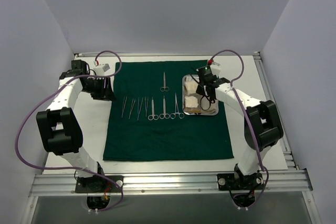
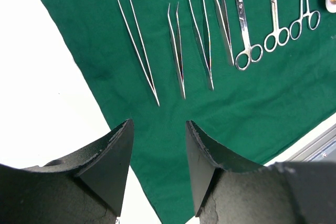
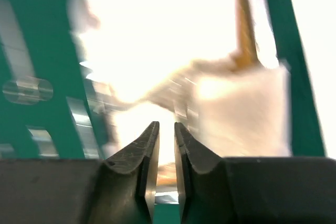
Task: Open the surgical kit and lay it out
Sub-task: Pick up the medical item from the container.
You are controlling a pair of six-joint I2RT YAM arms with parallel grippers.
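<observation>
White tabletop, overhead: green drape lies flat so instruments sit ordered, with steel tray beneath right gripper; left wrist: left gripper released and empty, forceps beyond its fingertips; right wrist: fingers nearly closed before blurred gauze, grasp cannot be told.

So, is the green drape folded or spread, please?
Spread: the green drape lies flat with instruments laid out on it.

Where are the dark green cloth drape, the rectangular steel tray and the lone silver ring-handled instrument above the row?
Dark green cloth drape (image 1: pixel 168 140): top view, bare near part.
Rectangular steel tray (image 1: pixel 184 97): top view, left rim.
Lone silver ring-handled instrument (image 1: pixel 164 82): top view, middle.
</observation>
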